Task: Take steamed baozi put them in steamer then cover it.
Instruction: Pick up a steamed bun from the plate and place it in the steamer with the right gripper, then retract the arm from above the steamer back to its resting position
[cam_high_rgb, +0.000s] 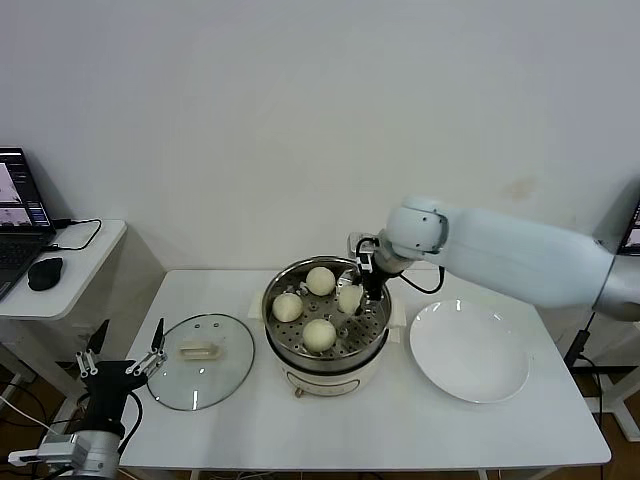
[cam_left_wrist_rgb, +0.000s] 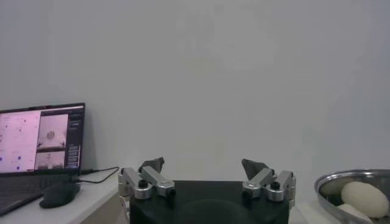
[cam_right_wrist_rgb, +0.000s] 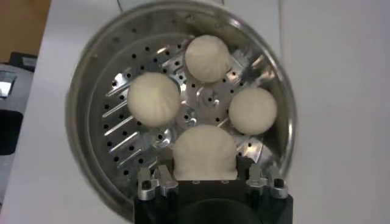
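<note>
Right claw (cam_high_rgb: 353, 297) closed on fourth baozi (cam_right_wrist_rgb: 203, 152), held low over right side of steamer (cam_high_rgb: 372, 348) tray. Three other baozi (cam_high_rgb: 319, 333) seated on perforated tray, apart from one another.

Bun judged soft, light, easily dented; side grip across widest part judged adequate, light pressure advised.

Cover (cam_high_rgb: 201, 373) lying flat on tabletop (cam_high_rgb: 400, 425), left of steamer; glass judged heavier, fragile, slippery; bar handle (cam_high_rgb: 199, 349) judged proper hold.

Left claw (cam_high_rgb: 122, 366) spread open, idle at near left, beside cover.

Plate (cam_high_rgb: 470, 351) at right.
</note>
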